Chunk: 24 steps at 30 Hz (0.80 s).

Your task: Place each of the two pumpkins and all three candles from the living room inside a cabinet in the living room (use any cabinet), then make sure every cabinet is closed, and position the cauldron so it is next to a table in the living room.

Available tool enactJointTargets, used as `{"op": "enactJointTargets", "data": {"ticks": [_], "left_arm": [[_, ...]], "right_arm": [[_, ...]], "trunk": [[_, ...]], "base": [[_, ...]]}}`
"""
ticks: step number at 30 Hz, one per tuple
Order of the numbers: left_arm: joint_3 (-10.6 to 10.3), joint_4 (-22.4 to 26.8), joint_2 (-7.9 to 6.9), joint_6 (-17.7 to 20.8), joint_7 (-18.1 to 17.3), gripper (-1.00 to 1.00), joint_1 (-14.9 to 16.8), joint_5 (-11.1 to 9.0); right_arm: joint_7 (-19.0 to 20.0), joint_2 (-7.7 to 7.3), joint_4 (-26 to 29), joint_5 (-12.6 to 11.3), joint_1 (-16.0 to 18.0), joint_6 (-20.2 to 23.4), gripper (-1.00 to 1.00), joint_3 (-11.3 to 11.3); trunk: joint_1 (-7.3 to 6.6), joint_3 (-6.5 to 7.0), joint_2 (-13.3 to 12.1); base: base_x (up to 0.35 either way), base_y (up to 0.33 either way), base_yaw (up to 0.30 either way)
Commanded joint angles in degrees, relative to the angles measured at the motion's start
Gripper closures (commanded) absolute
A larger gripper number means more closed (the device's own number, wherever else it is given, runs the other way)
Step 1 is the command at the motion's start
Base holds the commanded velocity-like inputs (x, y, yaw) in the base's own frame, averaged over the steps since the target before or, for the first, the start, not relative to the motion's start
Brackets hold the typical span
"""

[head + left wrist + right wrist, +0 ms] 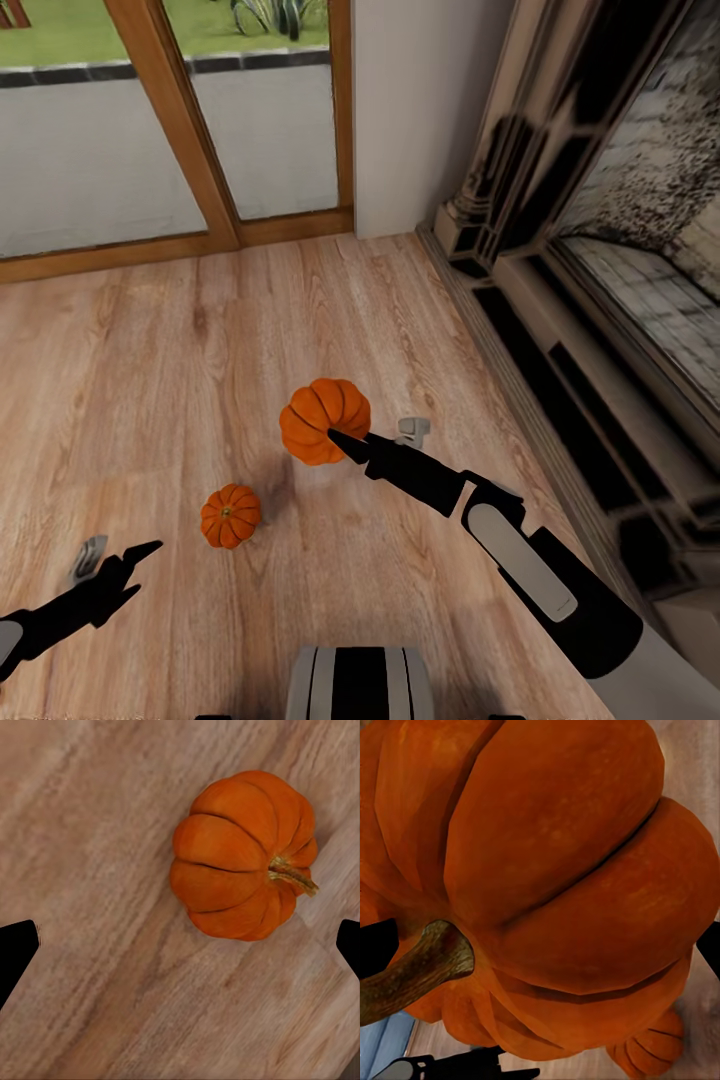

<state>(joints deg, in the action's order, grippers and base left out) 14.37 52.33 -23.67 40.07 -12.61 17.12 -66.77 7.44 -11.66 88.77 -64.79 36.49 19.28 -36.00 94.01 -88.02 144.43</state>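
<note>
So right at the bottom of the head view you've got the robot's own trunk [360,683], grey with black stripes, and the left gripper [118,562] down in the corner, hanging over the wood floor [130,400] with its fingers spread wide and nothing between them. Just ahead of it sits the smaller pumpkin [230,516] on the floor, well clear of the fingers; the left wrist camera looks at that same pumpkin [241,855] sitting upright, stem up, with the two dark fingertips [16,952] out at the edges of the shot. A bit further out, the right gripper [345,440] has the other pumpkin [324,421] between its fingers, still on the floor. In the right wrist camera that pumpkin [555,870] is huge and close, brown stem [416,971] curling off to one side. Along the right runs a dark glossy fireplace surround [560,330]. Furthest back there's a big window with a wooden frame [180,120] and some grass outside.
</note>
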Motion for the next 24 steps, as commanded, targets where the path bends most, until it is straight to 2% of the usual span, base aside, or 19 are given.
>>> {"op": "enactJointTargets", "data": {"ticks": [1, 24], "left_arm": [[0.1, 0.0, 0.02, 0.4, -0.1, -1.0, 0.0, 0.0], [0.1, 0.7, 0.12, 0.4, -0.2, -1.0, 0.0, -0.1]], "right_arm": [[-0.1, -0.03, 0.1, -0.5, 0.0, 0.1, 1.0, 0.0], [-0.1, 0.03, 0.0, -0.4, 0.0, -0.2, 1.0, 0.0]], "trunk": [[0.01, -0.26, 0.0], [0.61, -5.35, 0.3]], "base": [[0.0, 0.0, 0.0], [0.0, 0.0, 0.0]]}}
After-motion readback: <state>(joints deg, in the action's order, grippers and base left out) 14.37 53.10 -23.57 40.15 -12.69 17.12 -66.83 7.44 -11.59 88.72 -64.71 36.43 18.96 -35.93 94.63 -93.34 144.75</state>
